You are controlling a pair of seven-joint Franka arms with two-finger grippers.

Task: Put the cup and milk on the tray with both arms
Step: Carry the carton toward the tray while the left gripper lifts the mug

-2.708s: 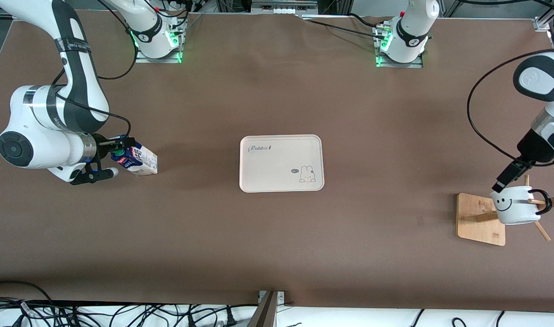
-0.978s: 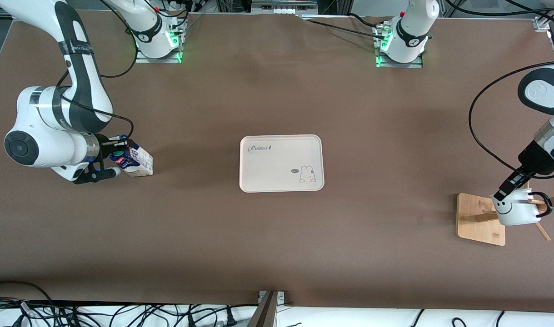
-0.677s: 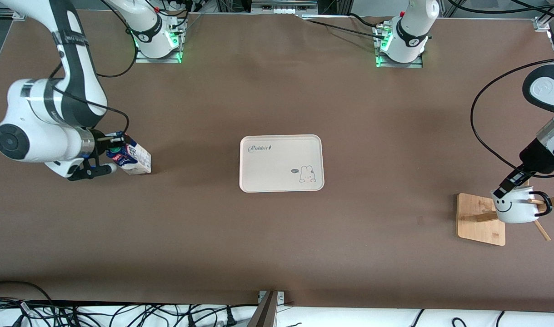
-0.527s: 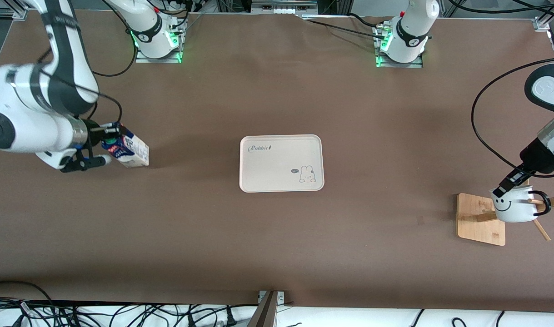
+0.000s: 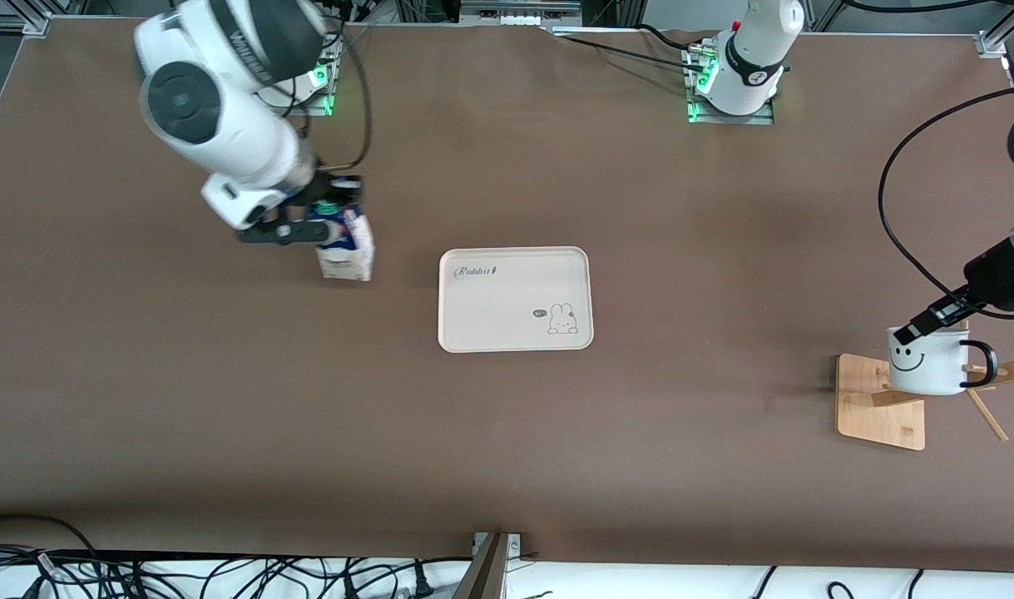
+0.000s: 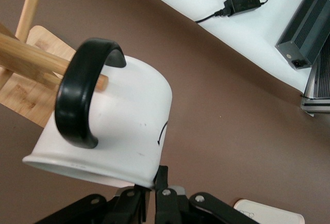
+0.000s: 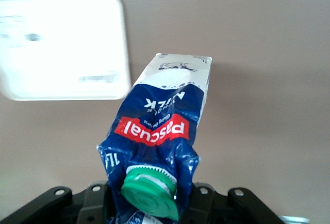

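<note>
I had the right gripper (image 5: 328, 218) clamped on the gabled top of the milk (image 5: 346, 252), the carton hanging in the air over bare table beside the tray (image 5: 515, 337), toward the right arm's end. In the right wrist view the top of the carton (image 7: 160, 146) looked crumpled under the pinch, so I judged the grip firm but the carton soft; the thing to do well was to carry it level, bring it over a bare part of the tray and lower until its base sat flat before letting go, since a tilted base could tip it. The left gripper (image 5: 929, 321) was closed on the rim of the cup (image 5: 927, 362), which hung above the wooden rack (image 5: 881, 399). In the left wrist view a bamboo peg (image 6: 49, 61) passed through the black handle (image 6: 82, 92), so I reckoned the cup had to slide fully off along the peg's line before any swing toward the tray. I also wanted the two arms to arrive at separate ends of the tray.
</note>
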